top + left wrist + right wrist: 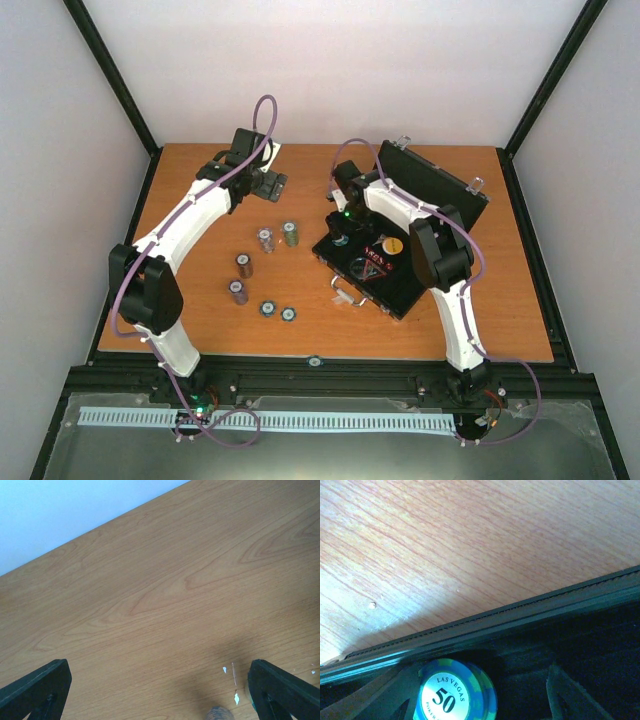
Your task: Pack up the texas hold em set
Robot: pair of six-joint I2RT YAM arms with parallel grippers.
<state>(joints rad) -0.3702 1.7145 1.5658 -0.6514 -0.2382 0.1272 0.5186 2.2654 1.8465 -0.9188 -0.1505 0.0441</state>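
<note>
Case: the flat black case (400,290) lies open on the right half of the wooden table (200,190). Its lid (432,185) stands up at the far side, and a silver handle (348,292) sits on the near-left edge.
Case lining: it is dark, with a red emblem (372,265) printed on it. A round yellow disc (393,244) lies just beyond the emblem.
Green chip: a green-and-blue chip (454,694) marked "LAS VEGAS 50" lies face up inside the case, just within its black rim (495,622).
Chip stacks: four short chip stacks (266,240) stand on the table left of the case, well apart from it.
Loose chips: two single chips (268,308) lie flat side by side, nearer my bases than the stacks.
My right pincer (345,208): it hangs low over the far-left corner of the open case with its fingers parted. The green chip lies between them, close beside one finger (380,697) and clear of the other. I cannot tell whether that finger touches it, and I am pinching nothing.
My left pincer (272,183): it is spread as wide as it goes, with both fingers (35,690) at the edges of my wrist view. It hovers over bare wood beyond the stacks, gripping nothing.
Bottom edge of my left wrist view: there is a small blurred round thing that I cannot make out.
</note>
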